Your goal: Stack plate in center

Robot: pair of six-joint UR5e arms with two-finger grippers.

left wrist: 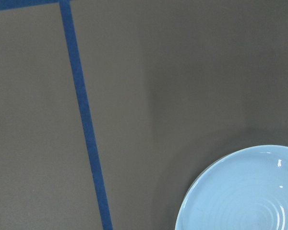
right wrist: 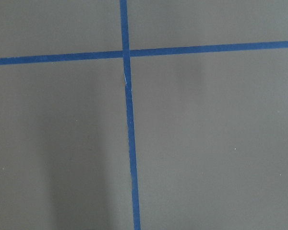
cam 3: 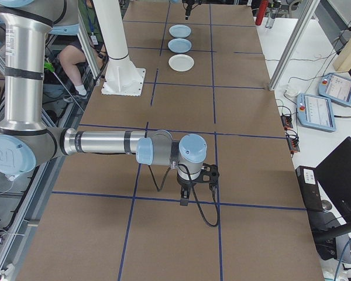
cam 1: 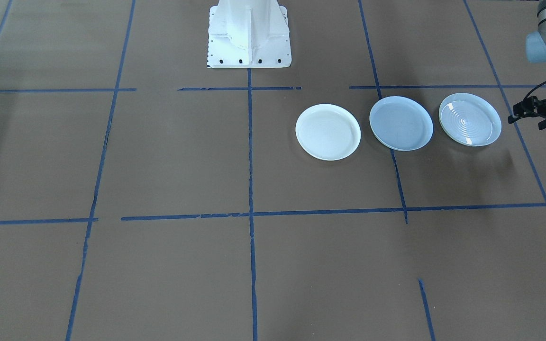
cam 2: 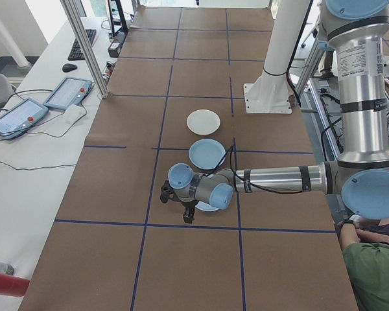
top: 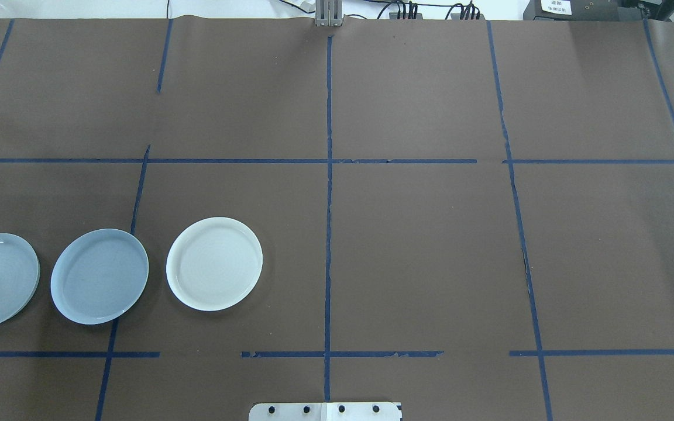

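Left arm: reaching out low over the table, its left gripper [cam 1: 524, 113] hanging just beside the ringed plate [cam 1: 470, 119]; jaw state cannot be told.
Right gripper [cam 3: 187, 196]: pointing down, well apart from the plates; cannot tell.
Plates: three, lying flat in a row.
Blue plate [cam 1: 401, 123]: sitting between the ringed plate and the white plate [cam 1: 328, 131].

Three round shallow plates lie in a row, narrow gaps between: white plate [cam 1: 328, 132], plain light-blue plate [cam 1: 401, 123], ringed glossy plate [cam 1: 469, 119]. Brown bench [cam 1: 168, 156] around them lies open.
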